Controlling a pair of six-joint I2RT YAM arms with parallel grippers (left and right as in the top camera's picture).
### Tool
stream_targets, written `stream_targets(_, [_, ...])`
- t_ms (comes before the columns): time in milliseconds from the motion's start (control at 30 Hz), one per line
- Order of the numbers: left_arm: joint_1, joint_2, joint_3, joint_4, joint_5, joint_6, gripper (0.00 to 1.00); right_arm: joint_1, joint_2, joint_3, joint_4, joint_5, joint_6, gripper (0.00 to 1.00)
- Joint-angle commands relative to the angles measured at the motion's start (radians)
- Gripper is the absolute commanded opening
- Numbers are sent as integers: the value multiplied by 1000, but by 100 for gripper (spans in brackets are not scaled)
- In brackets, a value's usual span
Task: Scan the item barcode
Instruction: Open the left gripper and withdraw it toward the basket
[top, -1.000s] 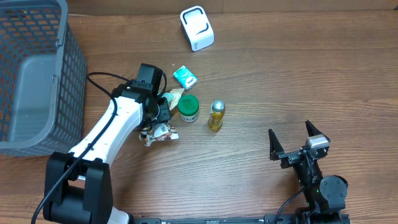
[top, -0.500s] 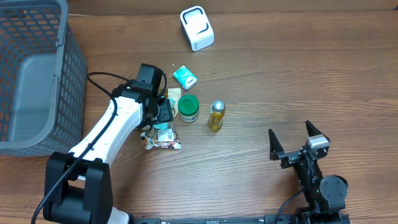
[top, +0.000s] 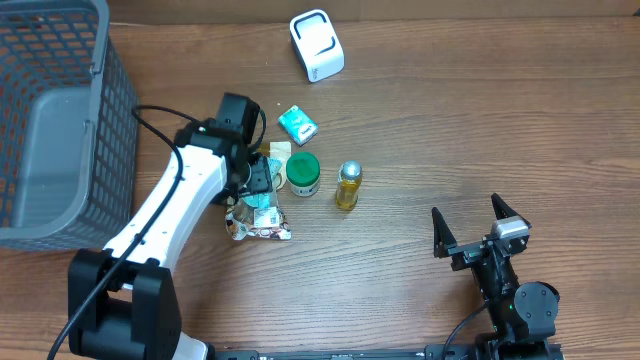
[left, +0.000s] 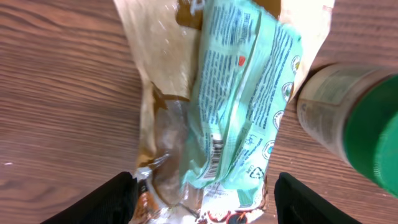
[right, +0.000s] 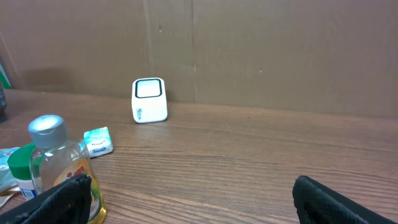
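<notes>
A crumpled snack packet (top: 258, 218), mint green and brown, lies flat on the wooden table. Its barcode (left: 216, 152) faces up in the left wrist view. My left gripper (top: 260, 178) hovers over the packet (left: 236, 93) and is open (left: 205, 202), a finger on each side with nothing gripped. The white scanner (top: 317, 45) stands at the table's far edge and also shows in the right wrist view (right: 149, 99). Near the front right, my right gripper (top: 468, 222) rests wide open and empty (right: 193, 199).
A green-lidded jar (top: 303, 173) sits right beside the packet, with a yellow bottle (top: 348, 185) to its right. A small teal packet (top: 298, 124) lies behind them. A grey mesh basket (top: 60, 120) fills the far left.
The left gripper has opened and let go of the snack packet, which now lies spread on the table. The left arm drew back slightly. The right arm has not moved.
</notes>
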Motion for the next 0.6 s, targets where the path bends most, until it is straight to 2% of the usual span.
stream_targets(0, [35, -17, 99, -42, -39, 63, 67, -6, -2, -10, 3, 6, -4, 100])
stream_targets(267, [161, -17, 243, -106, -34, 171, 71, -6, -2, -10, 3, 6, -4, 100])
stream_targets(367, [218, -17, 247, -106, -34, 195, 78, -6, -2, -10, 3, 6, -4, 100])
stream_targets(433, [254, -17, 247, -112, -39, 216, 80, -6, -2, -10, 3, 6, -4, 100])
stream_targets(500, [291, -17, 247, -122, -50, 217, 100, -6, -2, -10, 3, 6, -4, 100])
stream_targets(567, [323, -16, 247, -129, -71, 217, 100, -6, -2, -10, 3, 6, -4, 100])
